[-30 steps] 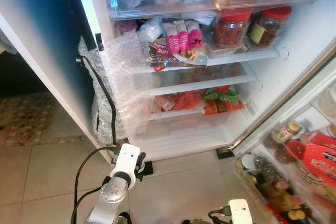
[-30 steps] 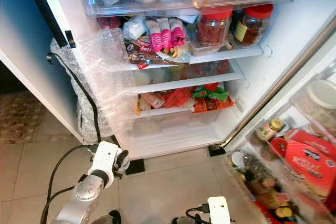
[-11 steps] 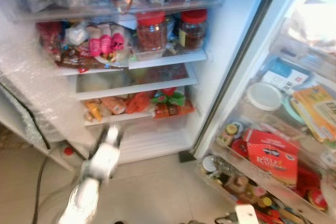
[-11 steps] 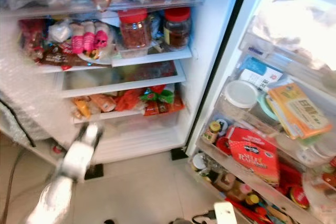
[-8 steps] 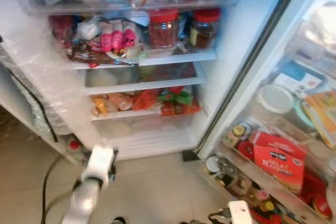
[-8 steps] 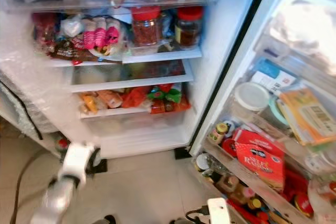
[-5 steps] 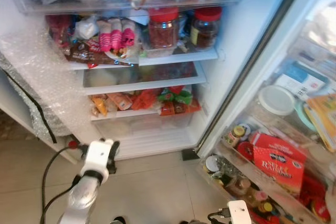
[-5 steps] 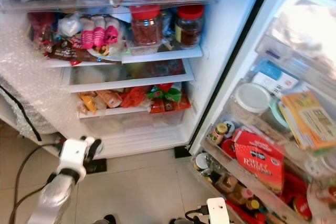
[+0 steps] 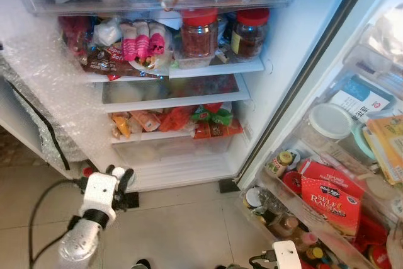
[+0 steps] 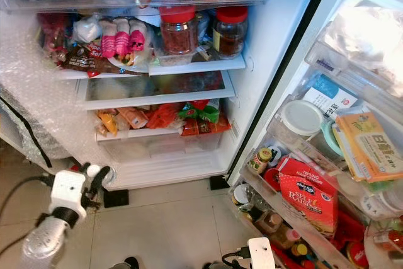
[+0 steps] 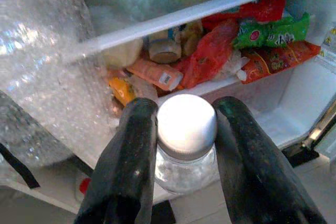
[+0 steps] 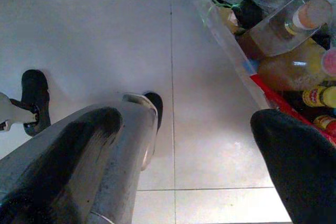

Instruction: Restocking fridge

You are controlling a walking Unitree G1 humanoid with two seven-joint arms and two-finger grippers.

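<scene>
The fridge [image 9: 296, 42] stands open, and its shelves take up the top half of the head view. The left gripper [image 11: 181, 145] is low in the lower left of the head view, just in front of the bottom of the fridge. Its two black fingers [image 11: 131, 166] pinch a small clear jar [image 11: 185, 153] with a white lid, one finger on each side. In the head view the same gripper [image 9: 113, 177] sits over the pale floor tiles [image 9: 182, 231], with a black cable [image 9: 38, 203] that loops from it back to the arm.

Behind the jar, in the wrist view, a shelf holds red, green and orange packets [image 11: 220, 45]. A sheet of bubble wrap [image 9: 50, 86] hangs down the left side of the fridge.

Higher up, near the top middle, two jars with red lids [image 9: 198, 33] stand side by side on a shelf. Pink packets [image 9: 143, 39] lie to their left.

The fridge door [image 10: 352, 124] fills the right side of the frame. Its racks hold a red box [image 10: 308, 196], a round white tub [image 10: 301, 116], and small bottles [image 10: 259, 159].

The right gripper [image 12: 199, 145] points down at the floor beside the door's lowest rack. Its fingers are spread wide apart and hold nothing.
</scene>
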